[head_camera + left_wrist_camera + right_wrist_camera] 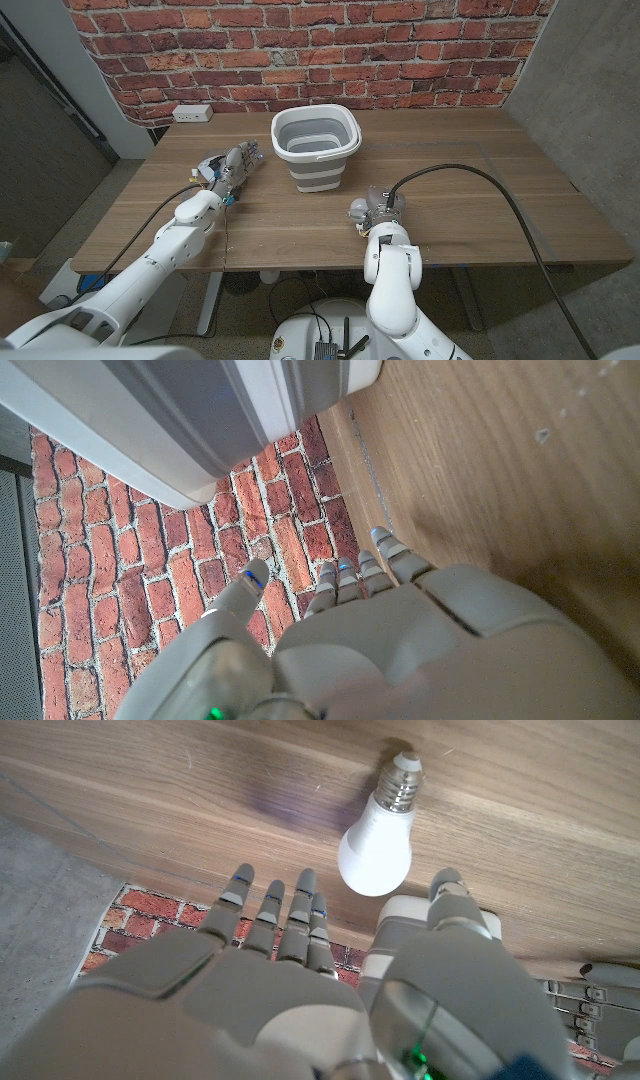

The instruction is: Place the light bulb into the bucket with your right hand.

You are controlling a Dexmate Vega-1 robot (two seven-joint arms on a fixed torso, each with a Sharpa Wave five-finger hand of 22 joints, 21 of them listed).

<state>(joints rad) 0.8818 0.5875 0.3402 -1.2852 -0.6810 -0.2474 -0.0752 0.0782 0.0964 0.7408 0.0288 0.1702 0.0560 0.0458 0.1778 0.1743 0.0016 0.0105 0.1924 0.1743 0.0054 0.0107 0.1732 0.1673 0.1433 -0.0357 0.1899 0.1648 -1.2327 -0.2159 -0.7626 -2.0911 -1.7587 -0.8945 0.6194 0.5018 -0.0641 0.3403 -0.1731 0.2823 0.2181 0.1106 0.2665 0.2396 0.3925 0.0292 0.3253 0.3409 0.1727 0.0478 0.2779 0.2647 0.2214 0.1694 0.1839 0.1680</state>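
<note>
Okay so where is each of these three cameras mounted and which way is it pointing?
Head view: on the robot's head, looking down at the wooden table, the grey bucket and both arms.
Left wrist view: on the left wrist, looking along the left hand toward the bucket and brick wall.
Right wrist view: on the right wrist, looking over the open right hand at the light bulb lying on the table.
Shared: the bucket shows in the head and left wrist views.

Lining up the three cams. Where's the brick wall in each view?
Head view: brick wall across the top, behind the table.
Left wrist view: lower left, between the bucket and the left hand.
Right wrist view: thin strip past the right hand.
Shared landmark: the table's far edge meets the wall in all three.
</note>
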